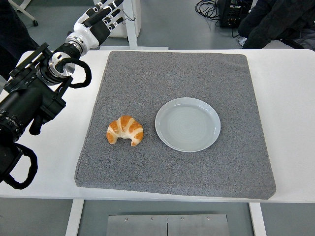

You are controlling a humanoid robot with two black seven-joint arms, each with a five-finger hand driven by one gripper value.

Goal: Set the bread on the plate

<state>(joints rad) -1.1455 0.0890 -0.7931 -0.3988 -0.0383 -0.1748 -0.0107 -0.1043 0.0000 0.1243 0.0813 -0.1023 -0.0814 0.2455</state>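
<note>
While the croissant (125, 130) lies untouched on the grey mat (147, 73), just left of the empty plate (187, 124), your left hand (101, 19) hovers far back, fingers loosely extended, holding nothing: reach down and grasp.

The black left arm (29, 105) enters from the left edge and extends up and away toward the far left. Its black-and-white five-fingered left hand (101, 17) has fingers extended, relaxed, holding nothing. The right arm is out of view.
</note>
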